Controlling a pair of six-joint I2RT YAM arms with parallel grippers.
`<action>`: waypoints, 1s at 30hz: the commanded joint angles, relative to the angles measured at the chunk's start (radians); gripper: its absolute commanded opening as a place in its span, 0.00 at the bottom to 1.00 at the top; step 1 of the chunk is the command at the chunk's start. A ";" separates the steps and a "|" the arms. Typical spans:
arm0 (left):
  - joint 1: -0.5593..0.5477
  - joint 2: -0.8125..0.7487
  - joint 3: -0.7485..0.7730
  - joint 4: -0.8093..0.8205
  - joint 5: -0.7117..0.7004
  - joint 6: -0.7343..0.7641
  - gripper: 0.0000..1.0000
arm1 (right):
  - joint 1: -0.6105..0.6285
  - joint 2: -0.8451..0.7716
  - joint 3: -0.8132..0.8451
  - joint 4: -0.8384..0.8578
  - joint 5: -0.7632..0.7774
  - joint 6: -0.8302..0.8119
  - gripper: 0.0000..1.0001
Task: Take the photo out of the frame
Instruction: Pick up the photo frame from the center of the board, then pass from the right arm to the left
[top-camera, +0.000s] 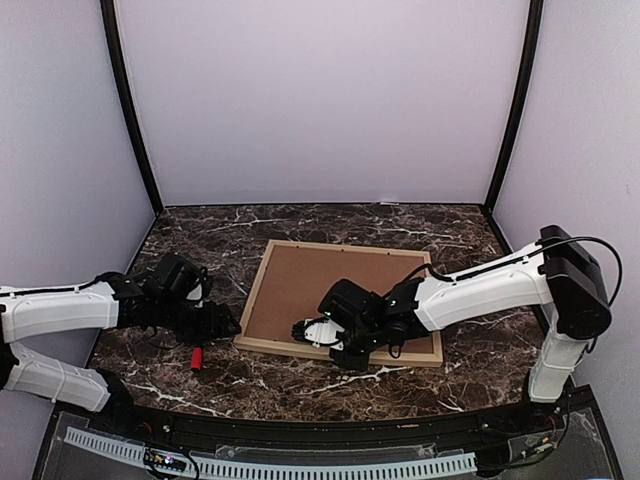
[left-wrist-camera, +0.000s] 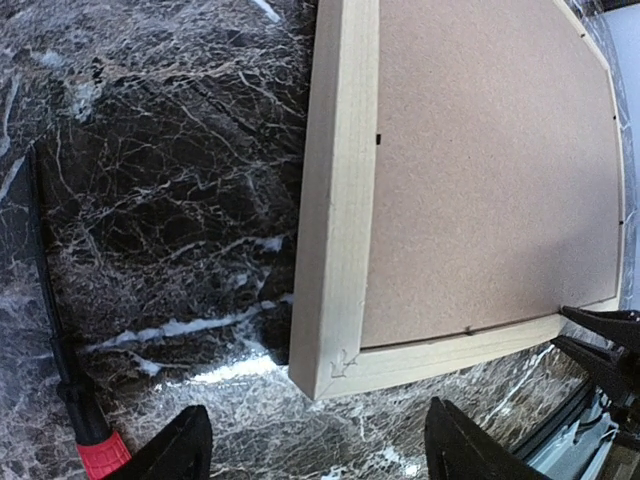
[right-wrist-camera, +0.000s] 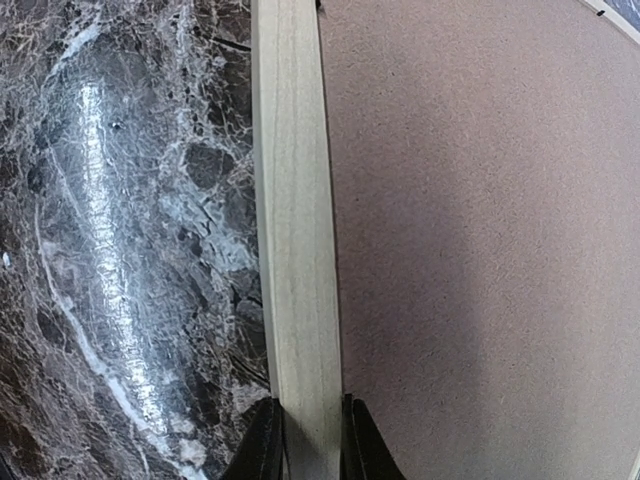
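Near edge of frame (top-camera: 254, 295) beneath right arm (top-camera: 480, 285)

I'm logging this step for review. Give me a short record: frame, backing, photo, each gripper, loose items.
frame: back side up on the marble table
backing board: brown, seated in the frame
photo: not visible
left gripper: open, off the frame's near left corner, holding nothing
right gripper: shut on the frame's near rail
loose item: red-tipped tool by the left gripper
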 joint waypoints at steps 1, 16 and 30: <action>0.058 -0.047 -0.068 0.076 0.089 -0.099 0.76 | -0.016 -0.066 0.060 0.036 0.016 0.022 0.00; 0.107 -0.038 -0.267 0.508 0.224 -0.392 0.75 | -0.019 -0.056 0.120 0.011 -0.014 0.025 0.00; 0.107 0.096 -0.351 0.825 0.218 -0.608 0.71 | -0.019 -0.043 0.170 -0.007 -0.033 0.021 0.00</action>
